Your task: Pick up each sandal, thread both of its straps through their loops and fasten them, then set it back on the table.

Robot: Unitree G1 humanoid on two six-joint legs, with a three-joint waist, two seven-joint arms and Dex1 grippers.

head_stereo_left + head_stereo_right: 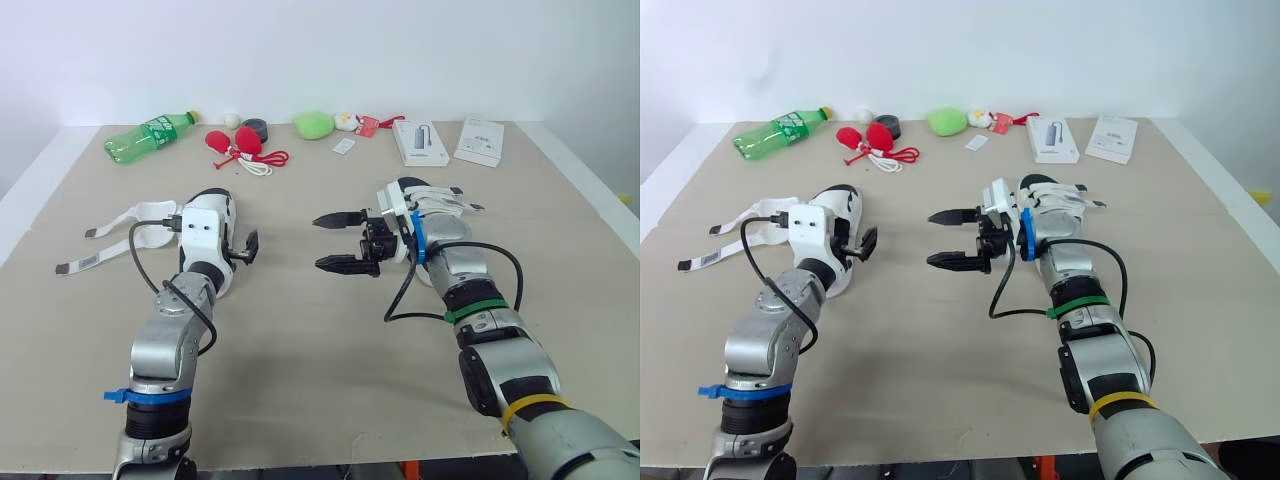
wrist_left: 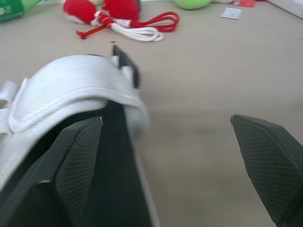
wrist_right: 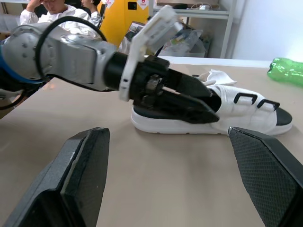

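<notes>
White sandal (image 3: 236, 112): on table (image 1: 330, 390), straps (image 1: 135, 212) loose, unthreaded.
Left gripper (image 2: 165, 120): spread wide, over sandal.
Right gripper (image 1: 320, 243): spread wide, near sandal.
Progress: fastening seemingly not begun.

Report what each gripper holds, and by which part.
Nothing is held: the left gripper and right gripper are both open, the left beside a white sandal.

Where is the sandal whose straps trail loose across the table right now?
The sandal lies on the table on the robot's left, beneath the open left gripper. Its two loose straps trail toward the table's left edge.
</notes>
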